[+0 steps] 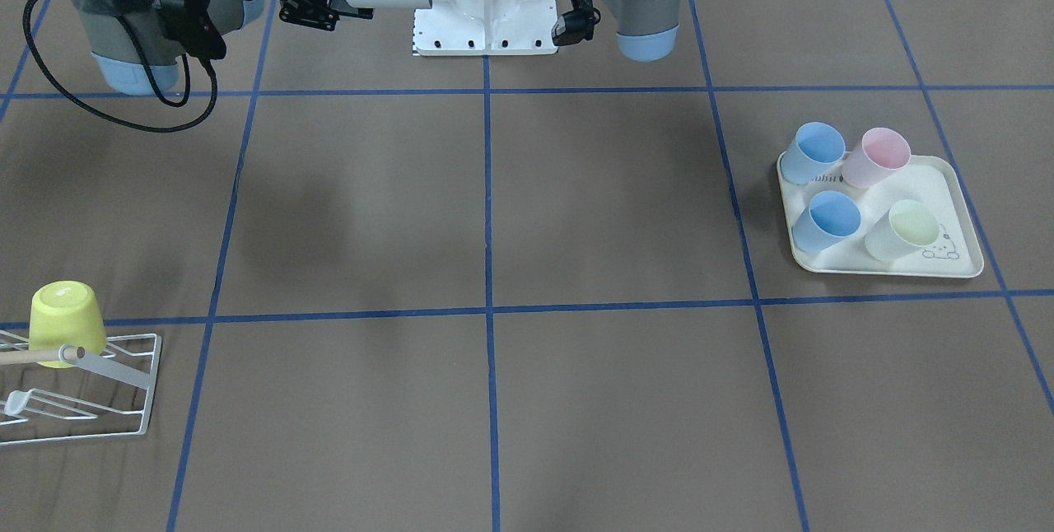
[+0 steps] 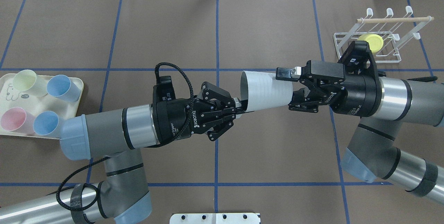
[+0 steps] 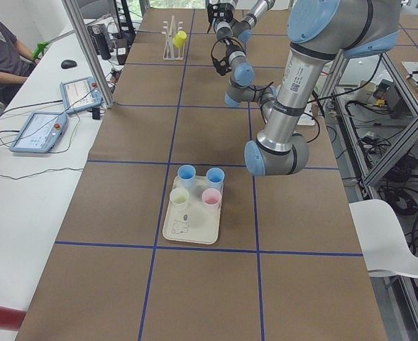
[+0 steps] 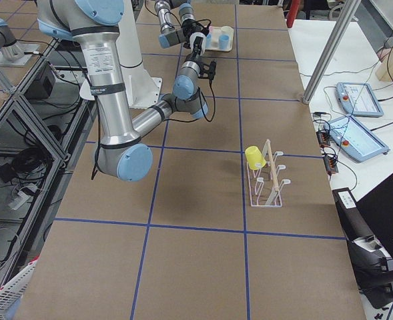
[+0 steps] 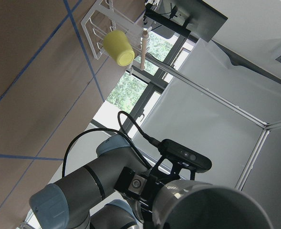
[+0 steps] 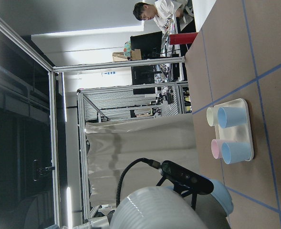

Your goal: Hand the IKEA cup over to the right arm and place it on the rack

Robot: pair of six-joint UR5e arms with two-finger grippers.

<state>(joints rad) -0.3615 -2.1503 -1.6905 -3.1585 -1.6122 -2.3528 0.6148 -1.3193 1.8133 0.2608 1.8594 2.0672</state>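
The counter (image 2: 270, 26) is laid out so the job runs across it. The tray (image 1: 959, 203) of four pastel cups (image 1: 827, 219) sits at the end by the left arm (image 2: 104, 130). The wire rack (image 4: 266, 181) sits at the end by the right arm (image 2: 399, 99), well apart from the tray. That spacing is probably why a hand-over is needed: neither arm looks placed to cover both ends comfortably.

The two arms meet above the middle of the counter. Between them the white cup (image 2: 267, 88) hangs in the air on its side, its open mouth toward the left arm and its closed bottom toward the right.

The left claw (image 2: 239, 109) is clenched narrowly on the rim at the mouth, apparently with one finger inside the wall and one outside. That grip leaves the whole body of the cup free for the other arm.

The right claw (image 2: 291, 87) straddles the bottom end with a finger on either side, spread wide. I cannot tell whether they are pressing on the cup or only beside it. Taking it by the bottom would leave the mouth free to go down over a prong.

On the rack a yellow cup (image 1: 66, 322) sits upside down beside the wooden dowel (image 2: 395, 19), with bare prongs next to it, so I judge the hand-over to be the step in hand.
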